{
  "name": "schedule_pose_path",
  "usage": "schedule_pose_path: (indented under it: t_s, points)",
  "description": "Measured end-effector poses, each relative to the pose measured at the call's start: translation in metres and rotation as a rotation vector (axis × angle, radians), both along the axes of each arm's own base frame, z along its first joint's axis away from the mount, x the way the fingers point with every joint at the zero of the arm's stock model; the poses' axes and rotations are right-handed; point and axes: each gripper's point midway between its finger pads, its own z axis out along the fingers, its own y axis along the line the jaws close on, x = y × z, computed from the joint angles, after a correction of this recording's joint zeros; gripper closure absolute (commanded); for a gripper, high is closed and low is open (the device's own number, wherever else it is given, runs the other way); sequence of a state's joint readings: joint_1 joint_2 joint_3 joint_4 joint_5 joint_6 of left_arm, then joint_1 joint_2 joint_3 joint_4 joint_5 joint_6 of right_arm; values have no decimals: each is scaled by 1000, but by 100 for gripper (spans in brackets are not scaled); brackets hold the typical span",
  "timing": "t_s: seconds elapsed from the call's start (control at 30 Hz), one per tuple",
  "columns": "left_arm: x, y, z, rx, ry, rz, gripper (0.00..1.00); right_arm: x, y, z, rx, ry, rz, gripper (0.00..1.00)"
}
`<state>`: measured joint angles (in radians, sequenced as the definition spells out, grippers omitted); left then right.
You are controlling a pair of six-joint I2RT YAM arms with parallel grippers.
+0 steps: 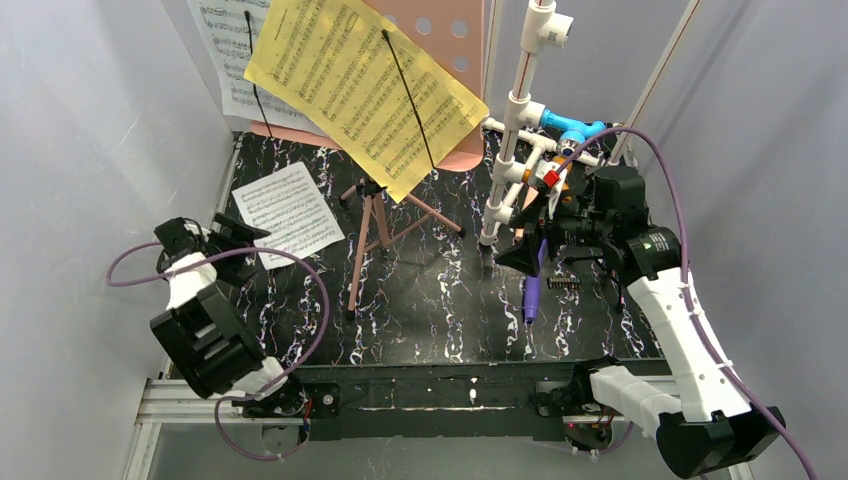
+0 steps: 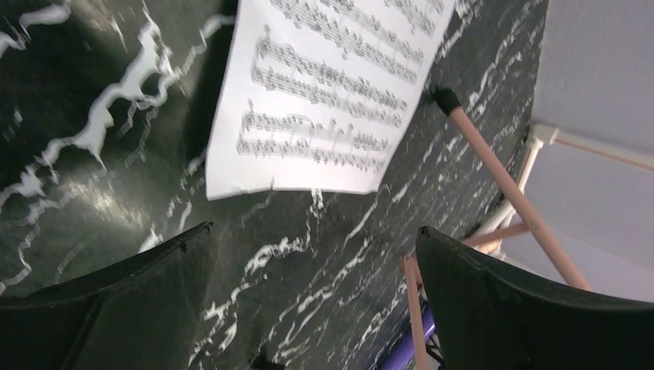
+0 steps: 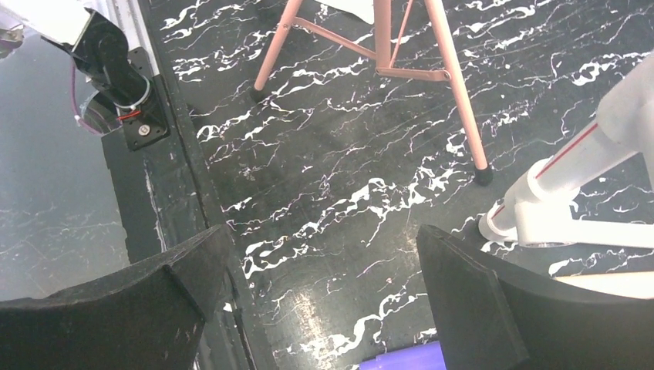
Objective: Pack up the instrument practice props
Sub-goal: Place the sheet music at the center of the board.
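Note:
The pink sheet-music holder (image 1: 440,25) stands at the back on pink tripod legs (image 1: 372,235), carrying a yellow music page (image 1: 365,85) and a white page (image 1: 232,60). A loose white music page (image 1: 288,212) lies on the black marbled table; it also shows in the left wrist view (image 2: 324,85). The purple microphone (image 1: 531,290) lies right of centre, its end showing in the right wrist view (image 3: 401,356). My left gripper (image 1: 232,238) is open and empty, just near the loose page (image 2: 316,231). My right gripper (image 1: 532,250) is open and empty above the microphone (image 3: 324,235).
A white pipe frame (image 1: 520,120) with blue and orange fittings stands at back right, its foot beside my right gripper (image 3: 540,208). A small black piece (image 1: 566,284) lies next to the microphone. Grey walls close in on both sides.

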<state>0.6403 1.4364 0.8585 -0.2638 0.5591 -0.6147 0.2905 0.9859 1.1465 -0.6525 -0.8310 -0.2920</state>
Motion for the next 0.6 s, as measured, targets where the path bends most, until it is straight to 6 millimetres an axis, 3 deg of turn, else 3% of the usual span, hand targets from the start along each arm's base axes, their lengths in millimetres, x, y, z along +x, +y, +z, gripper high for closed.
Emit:
schedule_pose_path:
  t_s: [0.1,0.37,0.5,0.6]
  points:
    - [-9,-17,12,6,-47,-28,2,4,-3,-6,-10,21,-18,0]
    - [-27,-74,71,141,-228,-226,2,18,-20,-28,-60,88,-112,0]
    - [-49,-109,90,211,-259,-370,2,23,-31,-47,-92,131,-160,0]
    - [-78,-129,114,304,-294,-461,2,25,-36,-60,-111,147,-179,0]
